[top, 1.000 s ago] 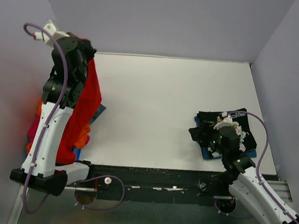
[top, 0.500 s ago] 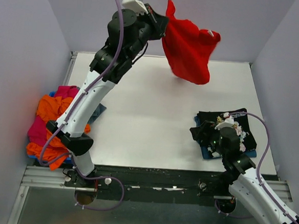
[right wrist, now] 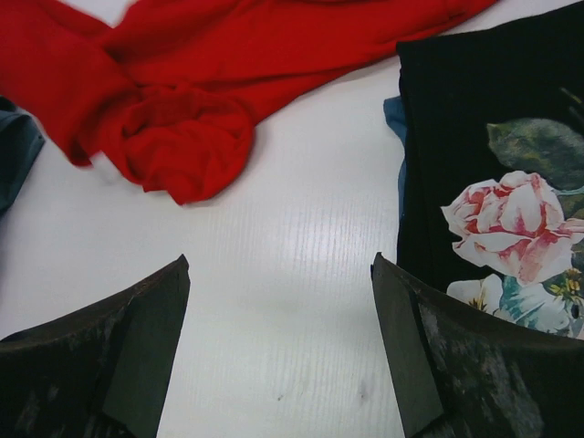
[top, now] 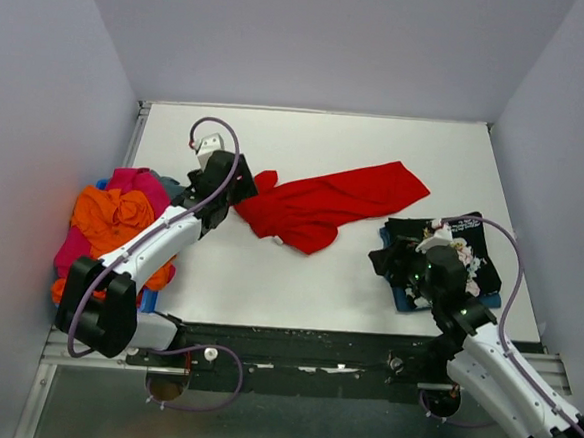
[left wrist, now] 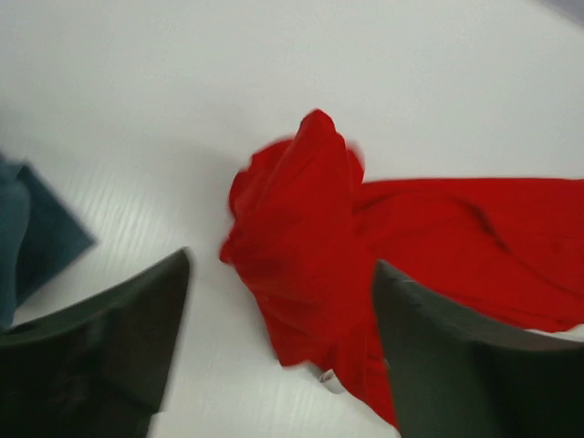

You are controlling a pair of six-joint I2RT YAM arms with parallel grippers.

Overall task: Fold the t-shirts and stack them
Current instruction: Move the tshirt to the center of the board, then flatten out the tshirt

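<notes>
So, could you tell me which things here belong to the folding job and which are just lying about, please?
Job: red t-shirt, orange-and-pink pile, black floral t-shirt, blue t-shirt beneath it.
Not the job: purple cables, mounting rail.

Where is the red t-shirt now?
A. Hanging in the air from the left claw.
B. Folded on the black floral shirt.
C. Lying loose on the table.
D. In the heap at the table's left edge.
C: the red t-shirt lies rumpled on the table, and the left claw stands open over its bunched end.
</notes>
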